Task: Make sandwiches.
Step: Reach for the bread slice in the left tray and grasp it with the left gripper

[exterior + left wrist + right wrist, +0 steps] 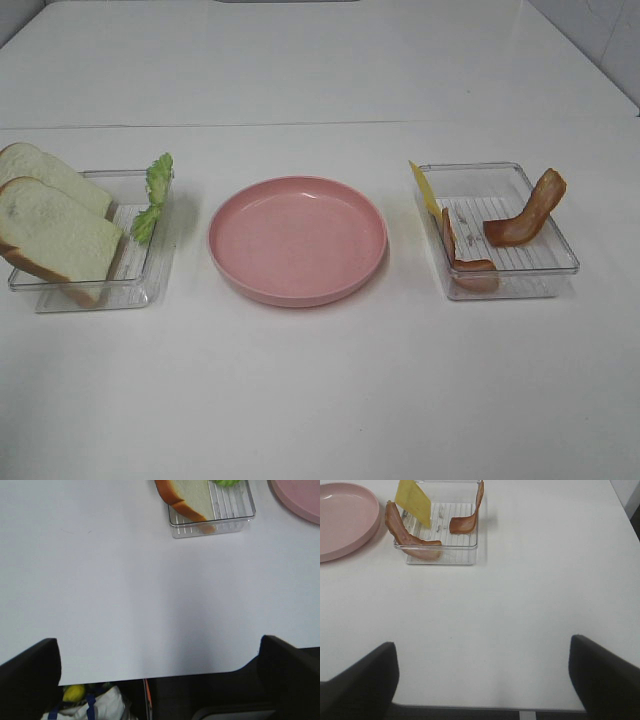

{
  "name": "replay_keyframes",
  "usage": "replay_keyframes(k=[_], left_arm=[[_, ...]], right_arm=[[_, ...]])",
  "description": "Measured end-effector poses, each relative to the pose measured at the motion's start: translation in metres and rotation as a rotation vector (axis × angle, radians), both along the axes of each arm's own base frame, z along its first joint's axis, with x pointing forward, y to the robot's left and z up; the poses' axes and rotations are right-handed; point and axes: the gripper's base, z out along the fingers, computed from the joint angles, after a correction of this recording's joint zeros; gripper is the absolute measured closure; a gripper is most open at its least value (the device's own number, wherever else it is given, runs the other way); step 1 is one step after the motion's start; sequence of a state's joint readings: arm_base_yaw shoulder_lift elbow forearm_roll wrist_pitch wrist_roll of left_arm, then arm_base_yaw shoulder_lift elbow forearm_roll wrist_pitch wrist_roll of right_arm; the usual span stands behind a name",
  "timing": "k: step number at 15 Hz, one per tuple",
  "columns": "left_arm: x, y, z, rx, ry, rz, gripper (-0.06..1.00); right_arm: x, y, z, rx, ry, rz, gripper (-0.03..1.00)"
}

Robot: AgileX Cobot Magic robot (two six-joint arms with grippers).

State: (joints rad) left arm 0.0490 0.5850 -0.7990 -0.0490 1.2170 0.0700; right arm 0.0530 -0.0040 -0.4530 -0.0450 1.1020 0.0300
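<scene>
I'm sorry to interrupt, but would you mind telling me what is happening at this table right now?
Sandwich making has not begun. The pink plate sits empty in the middle. The left tray holds two bread slices and a lettuce leaf. The right tray holds a cheese slice and two bacon strips. The left pincer and right pincer are both open over the table's near edge, holding nothing.

Exterior high view: bread slices [60,235] are cut by the left edge. Left wrist view: my left end effector [157,642] appears only as two dark cropped fingers [30,675]; the bundle [85,702] beneath the table [125,605] edge is unidentifiable.
</scene>
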Motion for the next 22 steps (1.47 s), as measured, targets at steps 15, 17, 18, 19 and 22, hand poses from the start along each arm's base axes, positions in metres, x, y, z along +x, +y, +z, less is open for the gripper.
replay_keyframes(k=[15,17,18,19,22], left_arm=[[0.237,0.002,-0.082,-0.075,0.566,-0.171,-0.05],[0.253,-0.001,-0.102,-0.11,0.54,-0.195,-0.05],[0.258,-0.001,-0.11,-0.117,0.538,-0.193,-0.05],[0.262,0.0,-0.117,-0.126,0.539,-0.186,-0.05],[0.27,0.011,-0.129,-0.193,0.516,-0.169,-0.05]], right_arm=[[0.0,0.0,0.0,0.0,0.0,0.0,0.08],[0.0,0.0,0.0,0.0,0.0,0.0,0.08],[0.0,0.0,0.0,0.0,0.0,0.0,0.08],[0.0,0.0,0.0,0.0,0.0,0.0,0.08],[0.0,0.0,0.0,0.0,0.0,0.0,0.08]])
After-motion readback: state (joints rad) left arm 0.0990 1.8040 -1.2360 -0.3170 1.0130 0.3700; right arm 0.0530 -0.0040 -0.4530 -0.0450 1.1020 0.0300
